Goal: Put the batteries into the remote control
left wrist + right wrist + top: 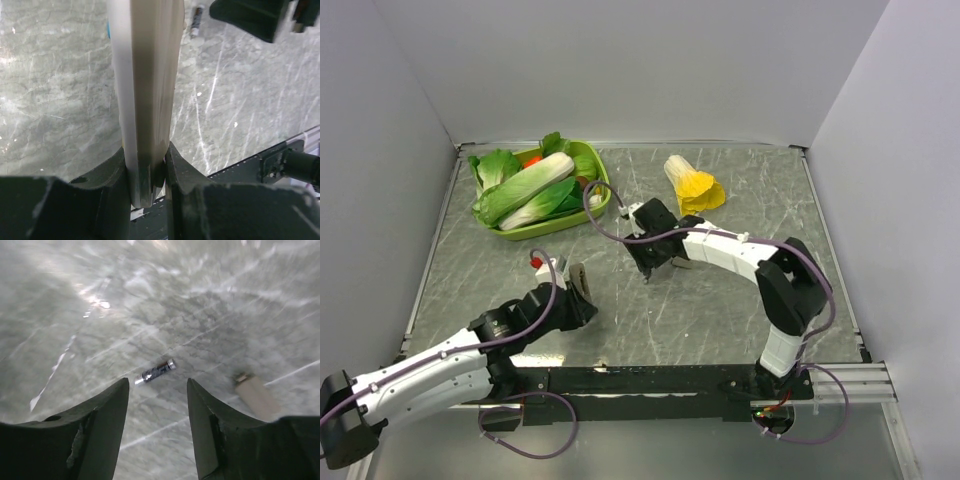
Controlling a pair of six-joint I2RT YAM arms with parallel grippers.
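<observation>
My left gripper is shut on the remote control, a slim grey-beige bar held on edge above the table; in the left wrist view the remote runs up from between the fingers. One battery, a small dark cylinder with a silver end, lies on the table just ahead of my right gripper, which is open and empty above it. The same battery shows at the top of the left wrist view, next to the right gripper. A second battery is not in view.
A small flat beige piece lies on the table right of the battery. A green tray of toy vegetables stands at the back left. A yellow-and-white toy cabbage lies at the back centre. Grey walls enclose the marbled table.
</observation>
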